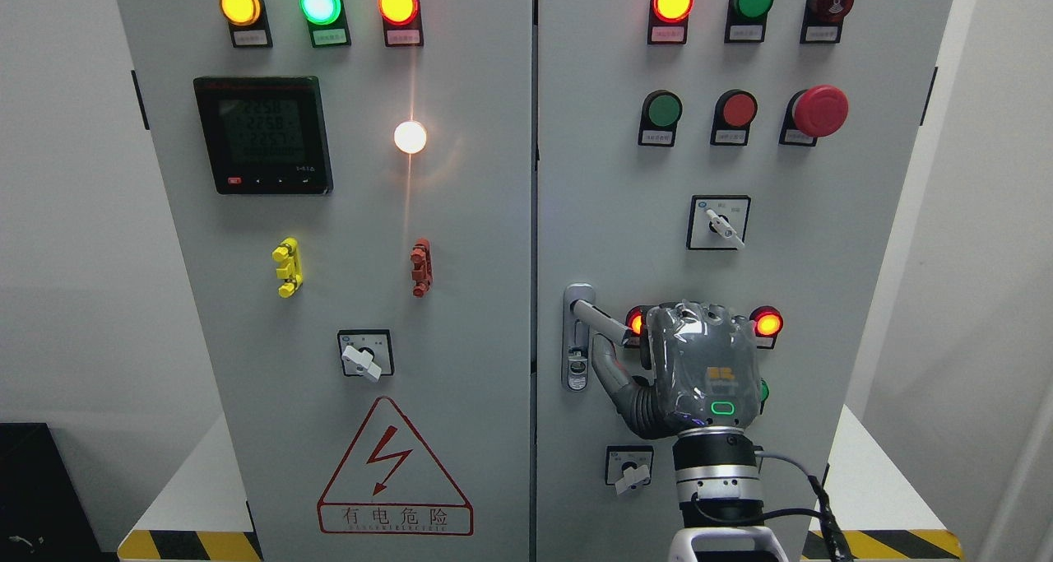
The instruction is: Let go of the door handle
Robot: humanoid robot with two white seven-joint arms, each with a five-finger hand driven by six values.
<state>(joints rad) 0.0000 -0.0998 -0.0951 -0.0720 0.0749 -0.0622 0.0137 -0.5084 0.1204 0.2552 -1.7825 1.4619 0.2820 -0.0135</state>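
Plain white wall (74, 216) on the left, matte, evenly lit. Another white wall (979, 299) on the right, slightly shadowed toward the cabinet edge. Pale grey floor (193, 496) at the base on both sides. Yellow-black hazard stripe (185, 544) along the floor at lower left, a matching hazard strip (905, 543) at lower right. Dark black box (37, 488) in the bottom-left corner, what it is unclear. Light is diffuse.

A pale platform (864, 480) edged with yellow-and-black hazard stripes (888, 541) carries the grey electrical cabinet (494, 299); left of the cabinet sits what looks like a black box (41, 488)
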